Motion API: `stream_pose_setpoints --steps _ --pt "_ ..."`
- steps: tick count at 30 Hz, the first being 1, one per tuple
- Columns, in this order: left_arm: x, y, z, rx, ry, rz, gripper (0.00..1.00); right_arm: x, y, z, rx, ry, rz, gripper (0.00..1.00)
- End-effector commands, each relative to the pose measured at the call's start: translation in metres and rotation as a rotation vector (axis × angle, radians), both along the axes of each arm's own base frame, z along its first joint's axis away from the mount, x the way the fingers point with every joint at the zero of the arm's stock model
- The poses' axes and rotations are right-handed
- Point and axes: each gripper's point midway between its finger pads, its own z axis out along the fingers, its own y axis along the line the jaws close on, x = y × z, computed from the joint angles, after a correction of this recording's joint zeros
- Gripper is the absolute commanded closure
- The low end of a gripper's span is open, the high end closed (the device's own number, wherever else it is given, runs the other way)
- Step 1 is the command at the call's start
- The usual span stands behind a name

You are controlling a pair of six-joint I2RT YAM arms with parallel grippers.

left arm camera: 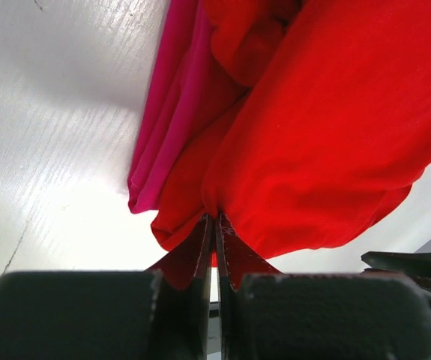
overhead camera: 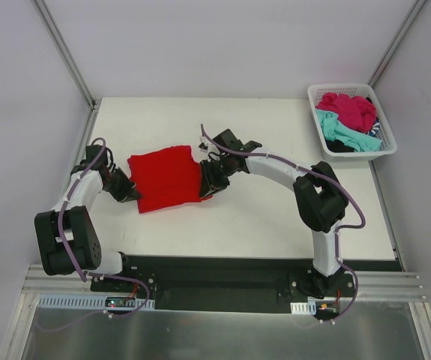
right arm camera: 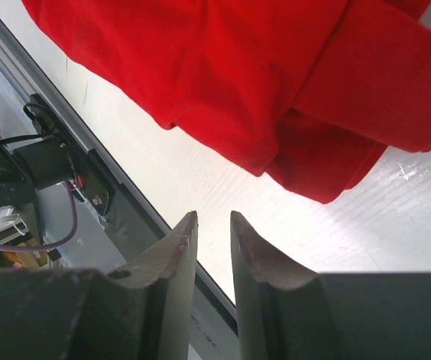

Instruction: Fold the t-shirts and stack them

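Left side: my left tool [left arm camera: 215,225] is pressed together on the left hem of the red t-shirt [overhead camera: 166,178], with a thin fold of cloth pinched between the tips. Under that hem a pink t-shirt [left arm camera: 174,112] shows, lying on the desk [overhead camera: 275,217] beneath the red one.

Centre: the red t-shirt lies as a rough rectangle in the left half of the desk, between my two arms. It is partly folded. The near-left corner bulges and the edges are rolled, not flat.

Right side: my right tool [right arm camera: 214,217] sits at the shirt's right edge, tips slightly apart and pinching nothing. Bare desk shows through the gap and the cloth lies just ahead of it.

Far right: the basket [overhead camera: 339,88] holds a magenta t-shirt [overhead camera: 348,109], a teal t-shirt [overhead camera: 339,133] and something dark, all unfolded.

Assessment: the step in hand looks like a fold or tidy of the red shirt. To do it well, I should take the right edge before lifting, catch the red layer only, keep both sides level, and lay the fold down flat so the pink one beneath is not dragged.
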Motion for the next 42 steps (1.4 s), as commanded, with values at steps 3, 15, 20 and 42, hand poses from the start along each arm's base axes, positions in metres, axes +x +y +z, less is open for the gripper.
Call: stream_pose_setpoints --steps 3,15,20,42 --pt "0.002 -0.005 0.004 -0.022 -0.007 -0.006 1.00 0.002 0.013 0.011 0.066 -0.027 0.013 0.73" --pt "0.005 -0.005 0.007 -0.018 -0.009 -0.018 1.00 0.018 0.015 -0.016 0.121 -0.017 -0.026 0.72" --pt "0.003 -0.004 0.006 -0.011 -0.002 -0.018 1.00 0.018 0.008 -0.021 0.123 -0.023 -0.033 0.72" --pt "0.001 -0.004 0.004 -0.013 0.011 -0.024 1.00 0.023 0.026 -0.016 0.175 -0.021 -0.023 0.73"
